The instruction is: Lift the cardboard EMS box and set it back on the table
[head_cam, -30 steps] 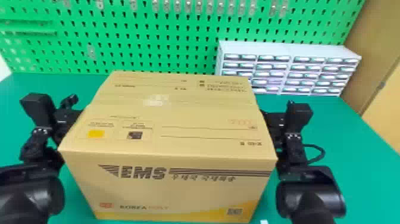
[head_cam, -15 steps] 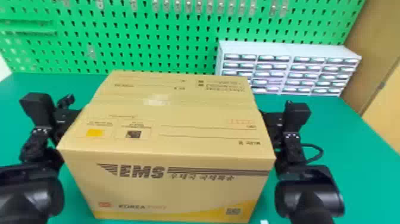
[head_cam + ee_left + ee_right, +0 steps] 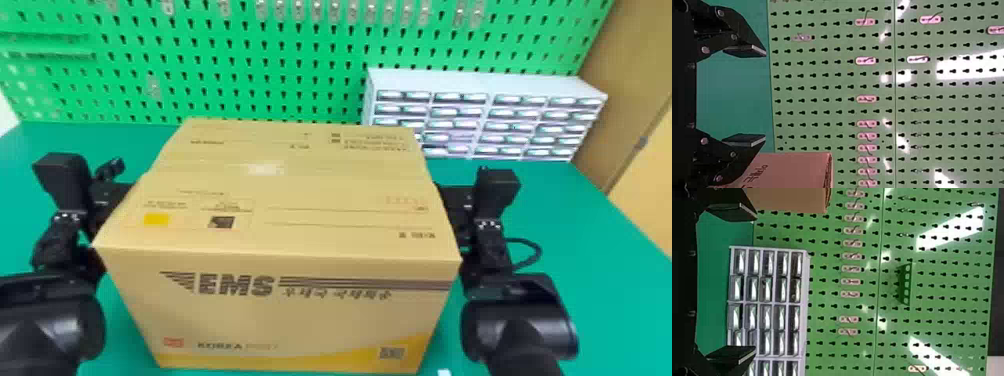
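Two grippers flank the EMS box (image 3: pixel 280 310) in head view: L gripper (image 3: pixel 107 200) by its L side, R gripper (image 3: pixel 455 200) by its R, box upright btwn them, over the green table (image 3: pixel 575 225). Can't tell if its base touches. Behind: green pegboard (image 3: pixel 300 62) w/ hooks. Drawer cabinet (image 3: pixel 480 80) stands back R; box hides its near lower corner. Far R, a wood-coloured panel (image 3: pixel 615 75). Cable loop (image 3: pixel 540 250) sticks out by R wrist; small white item (image 3: pixel 443 372) at bottom edge, near box.

L wrist view: L gripper (image 3: pixel 765 95) fingers spread wide, nothing btwn; box corner shows beside one finger, outside the gap.

R wrist view: R gripper (image 3: pixel 755 283) fingers also wide apart, pinching nothing; cabinet beyond, box past one finger, small green rack (image 3: pixel 906 284) on pegboard.
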